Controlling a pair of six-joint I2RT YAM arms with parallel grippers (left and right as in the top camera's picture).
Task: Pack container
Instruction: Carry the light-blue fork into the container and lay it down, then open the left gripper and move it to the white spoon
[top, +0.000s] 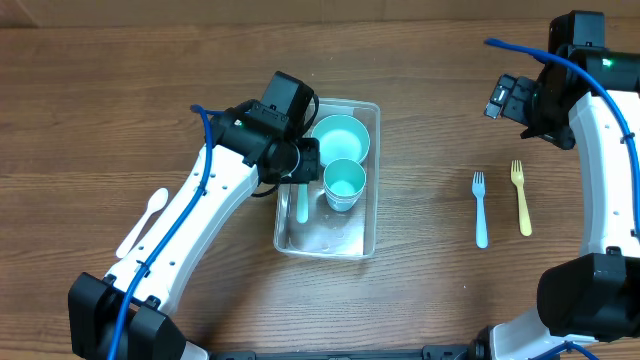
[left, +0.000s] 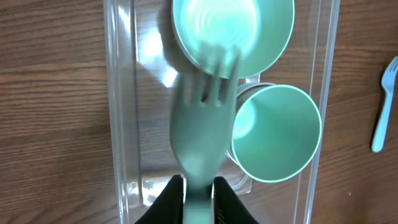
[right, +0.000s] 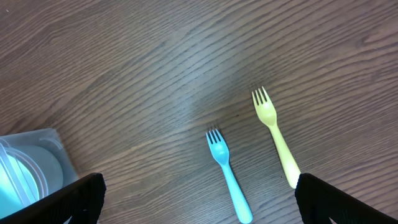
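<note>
Container, the clear plastic tub, sits near the middle of the table, long axis running 12 to 6 o'clock. Inside it a teal bowl fills the 12 o'clock end and a teal cup stands just 6 o'clock of the bowl, touching or nearly touching it. My left gripper hangs over the tub's 9 o'clock side with a teal fork between its fingers. The handle is flanked closely on both sides, but the fork looks smeared, and I cannot tell whether I am pinching it or only bracketing it. My right gripper is spread wide and empty, out at 3 o'clock, above a blue fork and a yellow fork lying side by side, apart. A white spoon lies at 9 o'clock, outside the tub. The trouble I foresee is in the drop. In the left wrist view the tines overlap the bowl's rim, so a fork let go here could land with its head on the bowl or cup and stay propped instead of flat. It could also nudge the cup over. A slack hold could let the handle swing toward the tub's wall. I can read no brand, label or writing anywhere.
</note>
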